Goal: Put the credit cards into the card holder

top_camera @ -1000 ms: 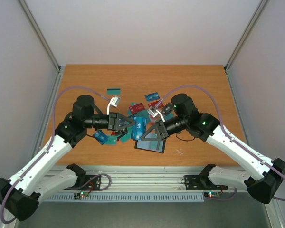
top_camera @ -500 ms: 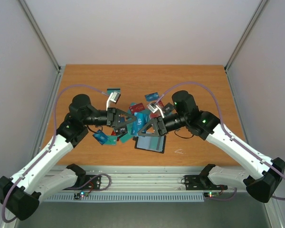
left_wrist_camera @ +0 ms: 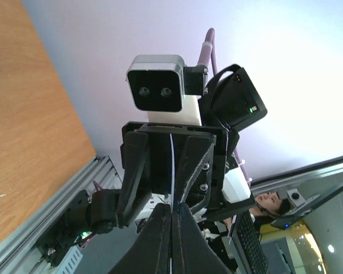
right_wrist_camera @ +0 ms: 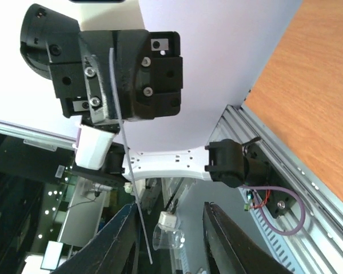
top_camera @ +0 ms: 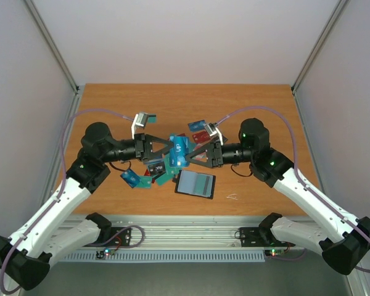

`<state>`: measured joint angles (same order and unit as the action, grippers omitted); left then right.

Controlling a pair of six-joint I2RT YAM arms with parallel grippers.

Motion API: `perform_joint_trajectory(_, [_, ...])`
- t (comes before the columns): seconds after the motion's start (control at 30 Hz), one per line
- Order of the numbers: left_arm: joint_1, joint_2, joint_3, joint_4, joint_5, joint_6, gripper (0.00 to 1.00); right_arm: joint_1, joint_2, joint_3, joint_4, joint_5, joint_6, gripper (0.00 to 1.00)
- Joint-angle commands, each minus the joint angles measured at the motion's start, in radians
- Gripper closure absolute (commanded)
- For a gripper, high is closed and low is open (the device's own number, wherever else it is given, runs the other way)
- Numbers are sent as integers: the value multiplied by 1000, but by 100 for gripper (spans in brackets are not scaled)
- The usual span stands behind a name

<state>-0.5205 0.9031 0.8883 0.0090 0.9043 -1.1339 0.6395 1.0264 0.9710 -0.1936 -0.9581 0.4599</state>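
Observation:
A blue credit card (top_camera: pixel 179 150) hangs above the table between both grippers. My left gripper (top_camera: pixel 168 150) is shut on it, and the left wrist view shows the card edge-on (left_wrist_camera: pixel 172 171) between the closed fingers (left_wrist_camera: pixel 160 228). My right gripper (top_camera: pixel 194 154) faces it with jaws apart; the card's thin edge (right_wrist_camera: pixel 126 160) runs beside one finger (right_wrist_camera: pixel 126 234). The black card holder (top_camera: pixel 195 184) lies open on the table below, a grey-teal card in it. More credit cards, red (top_camera: pixel 199 136), blue (top_camera: pixel 131 179) and teal (top_camera: pixel 163 178), lie scattered around.
The cards lie in a loose pile on the wooden table (top_camera: pixel 253 105). White walls enclose the back and sides. A metal rail (top_camera: pixel 185 222) runs along the near edge. A small white scrap (top_camera: pixel 232 197) lies by the holder.
The left gripper has shut on the blue card and lifted it. The right gripper has opened and tilted up, uncovering the card holder. Both wrists now point level at each other.

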Motion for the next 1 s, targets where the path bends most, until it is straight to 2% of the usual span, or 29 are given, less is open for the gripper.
perform_joint_trajectory(0.0, [-1, -26, 11, 18, -18, -17, 100, -11, 3, -12, 154, -5, 93, 68])
perform_joint_trajectory(0.23, [-1, -17, 17, 3, -12, 2, 100, -12, 39, -7, 281, -33, 161, 76])
perform_joint_trajectory(0.53, [-1, -8, 26, -4, -5, 7, 100, -12, 56, -7, 304, -67, 169, 92])
perform_joint_trajectory(0.63, [-1, 2, 38, -46, -5, 6, 100, -11, 64, 0, 293, -75, 167, 99])
perform_joint_trajectory(0.77, [-1, 35, 73, -95, -3, 32, 99, -11, 43, 8, 149, -36, 94, 99])
perform_joint_trajectory(0.8, [-2, 45, 83, -129, -11, 45, 93, -11, 31, 10, 68, -1, 70, 99])
perform_joint_trajectory(0.9, [-4, 67, 114, -317, -75, 141, 53, -11, -18, -36, -158, 149, 32, 99])
perform_joint_trajectory(0.97, [-13, 81, 122, -427, -119, 204, 45, -12, -52, -77, -309, 250, 15, 99])
